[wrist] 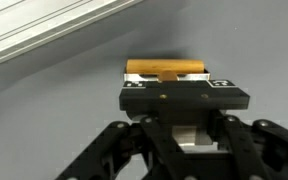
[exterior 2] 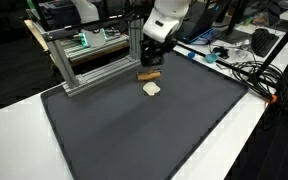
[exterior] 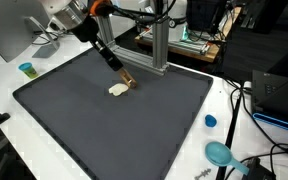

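Block (exterior: pixel 127 77) is held in end effector (exterior: pixel 115 64), above mat (exterior: pixel 104 125).

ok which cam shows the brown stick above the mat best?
Wrist view: the brown stick lies crosswise, large and close, with both ends in view. In both exterior views it is only a small brown sliver beside a pale piece on the grey mat, and its shape is hard to read.
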Robot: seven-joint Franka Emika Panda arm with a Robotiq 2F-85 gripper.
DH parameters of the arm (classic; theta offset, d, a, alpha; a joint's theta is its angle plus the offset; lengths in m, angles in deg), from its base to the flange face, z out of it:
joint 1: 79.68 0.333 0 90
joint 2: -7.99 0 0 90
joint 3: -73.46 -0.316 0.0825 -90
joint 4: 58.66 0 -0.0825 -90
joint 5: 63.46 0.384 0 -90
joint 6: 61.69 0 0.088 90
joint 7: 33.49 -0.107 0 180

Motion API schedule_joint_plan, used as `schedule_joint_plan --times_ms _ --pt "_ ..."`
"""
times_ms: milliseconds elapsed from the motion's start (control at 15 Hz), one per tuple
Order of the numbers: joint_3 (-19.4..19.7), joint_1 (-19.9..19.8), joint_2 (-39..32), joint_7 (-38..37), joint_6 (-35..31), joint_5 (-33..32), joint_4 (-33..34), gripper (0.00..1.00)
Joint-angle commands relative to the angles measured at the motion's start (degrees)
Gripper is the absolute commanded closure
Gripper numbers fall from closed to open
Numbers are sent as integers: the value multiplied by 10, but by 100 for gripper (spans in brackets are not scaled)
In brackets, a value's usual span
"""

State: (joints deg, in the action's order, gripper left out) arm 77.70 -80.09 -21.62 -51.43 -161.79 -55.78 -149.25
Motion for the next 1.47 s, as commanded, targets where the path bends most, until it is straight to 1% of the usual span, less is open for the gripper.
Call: schedule_joint_plan --times_ms 0,267,333,400,600,667,733,867,933,1000,1133,1200,1400 --pt "-6 24 138 35 -31 -55 -118 78" --pt "-24 53 260 11 -91 -121 -199 78" --pt "-30 56 281 2 -114 -136 -215 78" --pt "-35 55 306 -4 -136 -143 -239 78" --pt "-39 38 389 -9 -197 -132 -332 78" --pt "-37 32 412 7 -211 -128 -361 78" --pt "-34 24 437 28 -227 -143 -392 78" --pt "-22 4 485 87 -227 -143 -453 78" --pt "-8 -3 507 134 -225 -117 -476 78" --pt "-33 0 438 77 -206 -127 -407 53" --pt "-18 -13 474 117 -210 -125 -450 53" --pt "-19 -7 473 126 -216 -116 -458 78" --pt "-27 6 502 129 -232 -89 -492 78"
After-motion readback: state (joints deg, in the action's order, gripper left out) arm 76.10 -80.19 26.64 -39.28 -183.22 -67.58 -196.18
